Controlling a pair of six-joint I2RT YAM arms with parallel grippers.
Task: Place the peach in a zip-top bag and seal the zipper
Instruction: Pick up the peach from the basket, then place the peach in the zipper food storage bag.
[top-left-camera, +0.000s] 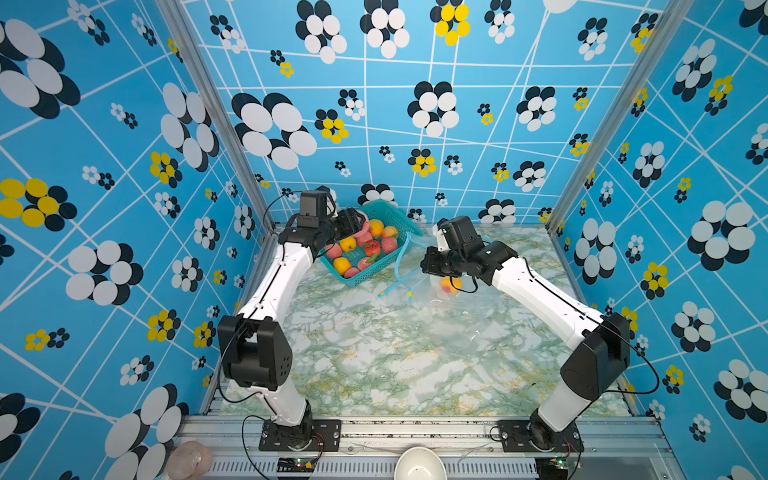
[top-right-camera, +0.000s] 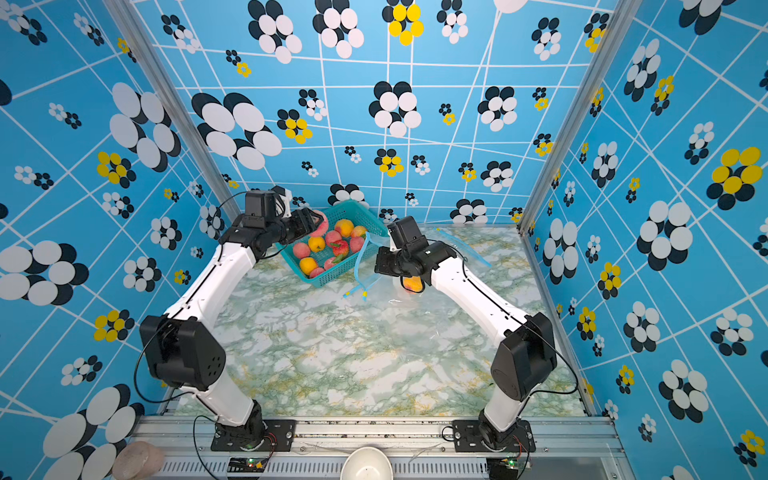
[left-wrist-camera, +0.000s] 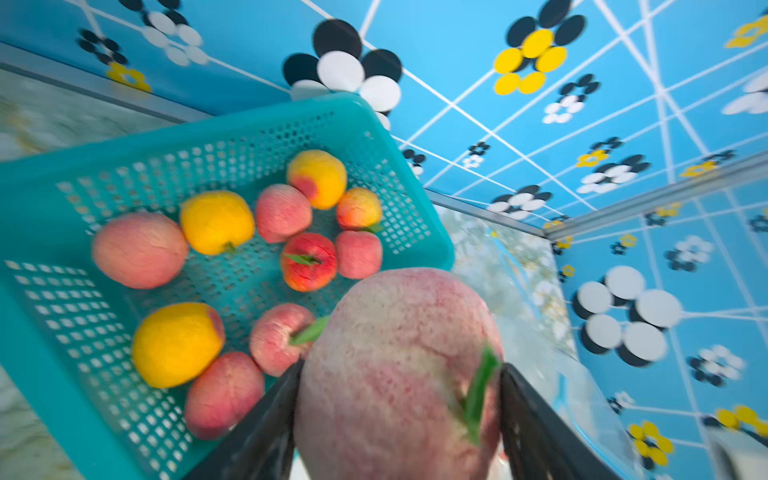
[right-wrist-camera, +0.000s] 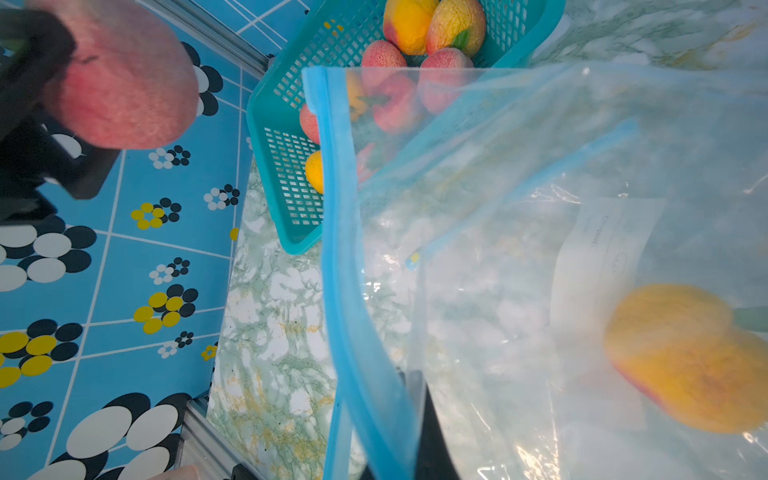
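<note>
My left gripper (left-wrist-camera: 401, 368) is shut on a large pink peach (left-wrist-camera: 399, 332) with a green leaf, its fingers on either side of the fruit. In both top views it holds this peach (top-left-camera: 366, 227) above the back-left side of the teal basket (top-left-camera: 399, 212). My right gripper (right-wrist-camera: 399, 399) is shut on the blue zipper edge (right-wrist-camera: 340, 249) of the clear zip-top bag (right-wrist-camera: 519, 257) and holds the mouth up beside the basket. A yellow-orange peach (right-wrist-camera: 685, 357) lies inside the bag. In a top view that same fruit (top-left-camera: 451, 285) sits under the right wrist.
The basket (left-wrist-camera: 249, 120) holds several pink and yellow peaches (left-wrist-camera: 216, 222). It stands at the back by the wall. Another clear bag with a blue strip (top-right-camera: 465, 245) lies at the back right. A white bowl (top-left-camera: 419, 463) sits in front of the table edge.
</note>
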